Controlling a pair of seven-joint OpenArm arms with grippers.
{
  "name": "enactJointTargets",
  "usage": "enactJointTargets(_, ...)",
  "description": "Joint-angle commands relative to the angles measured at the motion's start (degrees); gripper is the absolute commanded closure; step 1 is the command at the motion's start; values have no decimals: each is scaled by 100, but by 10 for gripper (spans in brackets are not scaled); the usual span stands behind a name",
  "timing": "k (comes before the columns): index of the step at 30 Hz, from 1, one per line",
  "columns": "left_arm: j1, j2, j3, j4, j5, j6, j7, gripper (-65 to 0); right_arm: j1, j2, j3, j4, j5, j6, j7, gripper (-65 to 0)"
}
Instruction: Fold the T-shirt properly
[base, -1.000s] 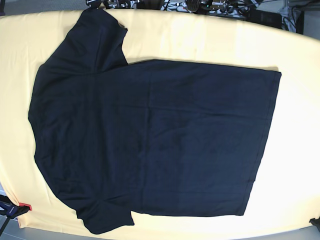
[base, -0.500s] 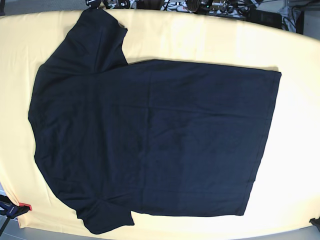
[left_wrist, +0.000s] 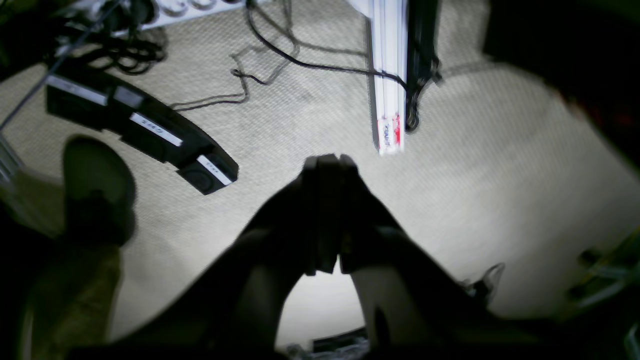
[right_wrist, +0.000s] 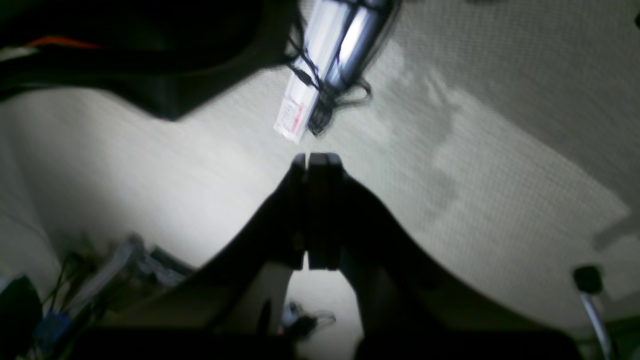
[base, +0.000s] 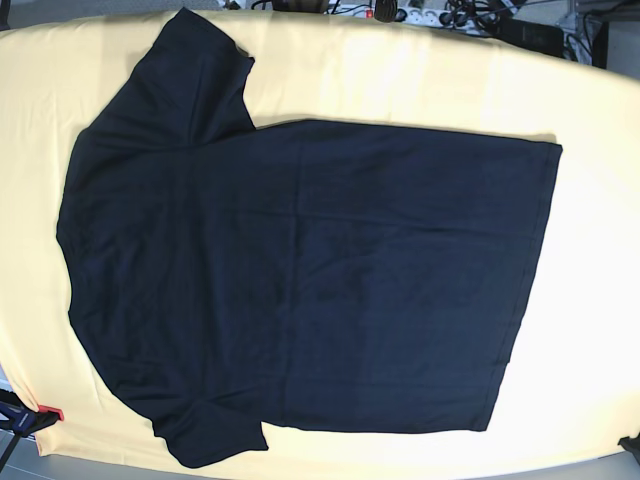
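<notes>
Hanging closed, left pincer (left_wrist: 327, 162), right pincer (right_wrist: 316, 160), both empty

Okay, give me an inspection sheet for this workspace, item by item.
Surface: yellow table cover, bare around the garment.
Job's things: black T-shirt spread flat, unfolded, sleeves at left, hem at right.
Clutter: nothing seen on the cover.
Grippers: left gripper and right gripper both shut, empty, over the carpet.
Cables: black cable on the floor; power strip.
Surroundings: white rail, black device.
</notes>
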Motion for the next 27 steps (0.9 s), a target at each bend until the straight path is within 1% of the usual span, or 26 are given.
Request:
enactJointTargets(1,249,-85,138,293,31,-48,-20,0,-260,74,9,273,107,81,-46,0)
enactJointTargets(3,627,-295,391,898,42,-46,28,0,-693,142,9,861,118,138,-236,0)
enactJointTargets(5,981,-525,570,1552,42,-46,173,0,-1117,197,9,1532,122,146,-577,0)
enactJointTargets(8,1475,-855,654,2538,42,-42,481,0,-1735,271,9,2594,120,136,-1005,0)
enactJointTargets(9,1633,-957,654,2857,44,-20,573,0,-1941,321,9,2949,122,125,-1082,0)
enactJointTargets(11,1923,-1172,651,3475,66,138,726,0,-2328,437,9,3639,120,39,-1132,0)
enactJointTargets(18,2874,-2052,651,5333,1156,782,767,0,-3440,894,11,5724,94,-586,-1556,0)
enactJointTargets(21,3222,-2380,577,6113,1659,1139,984,0,-3779,1189,26,6413,17,-1003,-1631,0)
enactJointTargets(23,3436,-2588,420,6627,2022,1252,1134,0,-3976,1364,42,6826,-286,-1276,-1633,0)
enactJointTargets(25,3650,-2771,181,7075,2321,1311,1246,0,-4159,1491,85,7189,-595,-1423,-1633,0)
enactJointTargets(27,3866,-2911,-114,7460,2518,1311,1364,0,-4339,1606,175,7503,-717,-1572,-1674,0)
